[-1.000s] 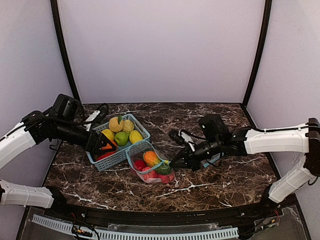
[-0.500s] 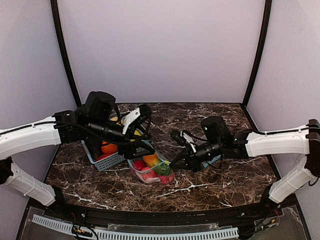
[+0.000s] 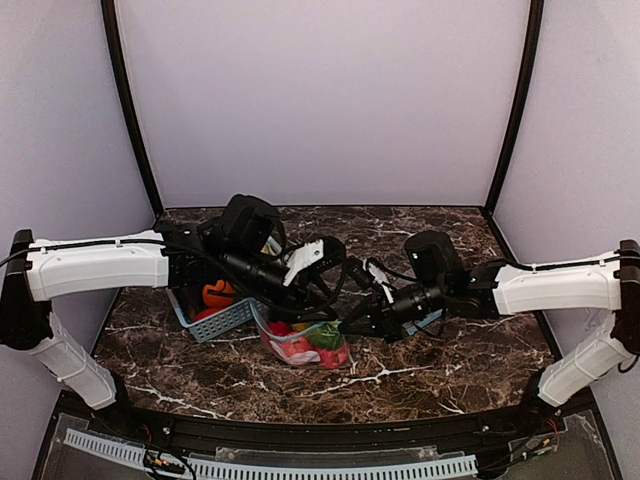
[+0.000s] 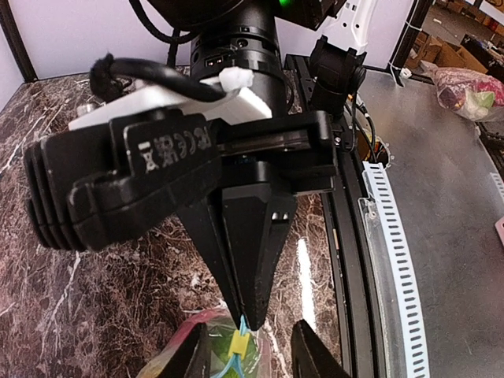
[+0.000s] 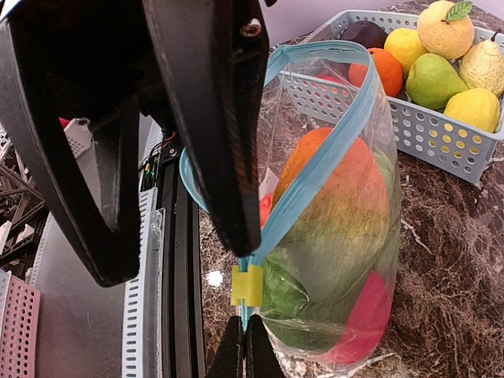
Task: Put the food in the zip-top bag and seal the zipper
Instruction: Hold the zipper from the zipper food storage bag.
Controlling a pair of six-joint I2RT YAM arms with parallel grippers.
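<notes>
The zip-top bag [image 3: 300,345] stands on the marble with food [image 5: 335,197] inside: an orange-yellow fruit, a green one and red ones. Its light-blue zipper [image 5: 323,150] loops open at the mouth, with a yellow slider [image 5: 246,285] at the near end. My right gripper [image 5: 244,350] is shut on the zipper's end just below the slider, also seen from the left wrist as the right gripper [image 4: 246,315]. My left gripper [image 4: 250,358] hangs over the bag's mouth, open, its fingertips [image 4: 311,356] either side of the slider [image 4: 239,344] without touching it.
A light-blue mesh basket [image 3: 228,318] sits left of the bag, mostly under the left arm, holding more fruit such as a pear and lemons [image 5: 441,79]. The table's front rail [image 4: 350,236] runs close beside the bag.
My left arm swung from the basket across to the bag's mouth, and its jaws narrowed on the way. The right gripper kept its hold on the zipper's end.
</notes>
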